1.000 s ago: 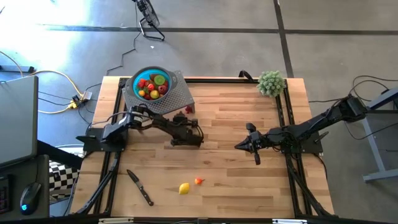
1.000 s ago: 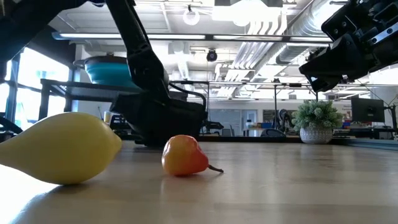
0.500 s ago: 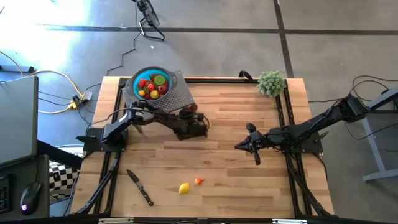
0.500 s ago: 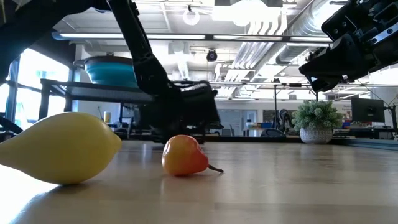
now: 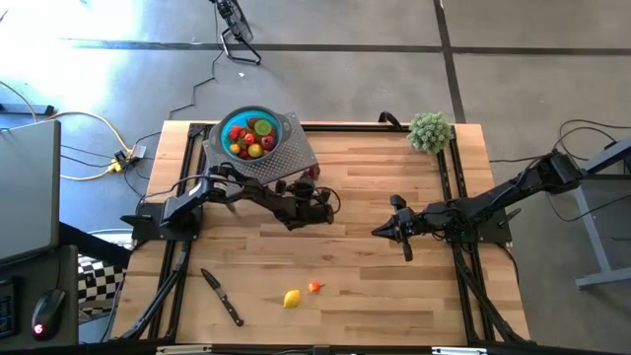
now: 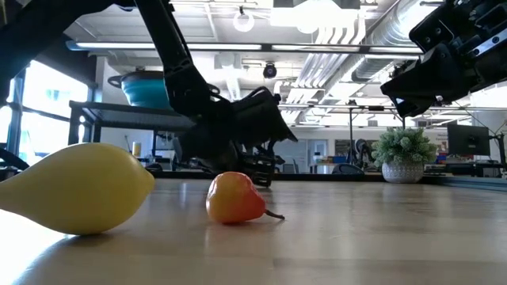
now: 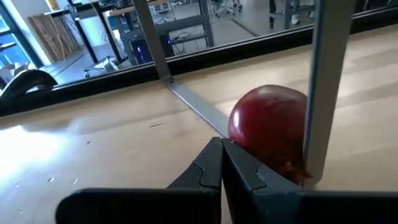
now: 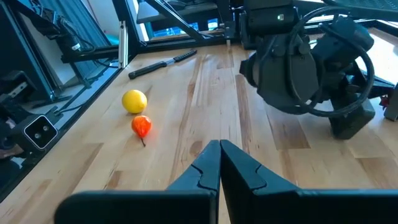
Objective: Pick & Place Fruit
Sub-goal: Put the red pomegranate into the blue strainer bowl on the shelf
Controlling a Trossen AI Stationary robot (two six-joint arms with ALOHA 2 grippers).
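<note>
Item: red fruit (image 7: 268,127), lying on the table just ahead of my left gripper (image 7: 222,163), beside the bowl's (image 5: 254,135) metal stand. Left fingers pressed together, empty; I should open them before closing in. Right gripper (image 5: 379,231) shut, parked well apart. Yellow fruit (image 5: 292,298) and orange fruit (image 5: 315,287) await, nearer me.

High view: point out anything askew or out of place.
The grey tray under the bowl sits skewed to the table's edges at the back left. A red fruit lies beside it, by the shut left gripper. A yellow fruit and an orange fruit lie loose near the front.
</note>
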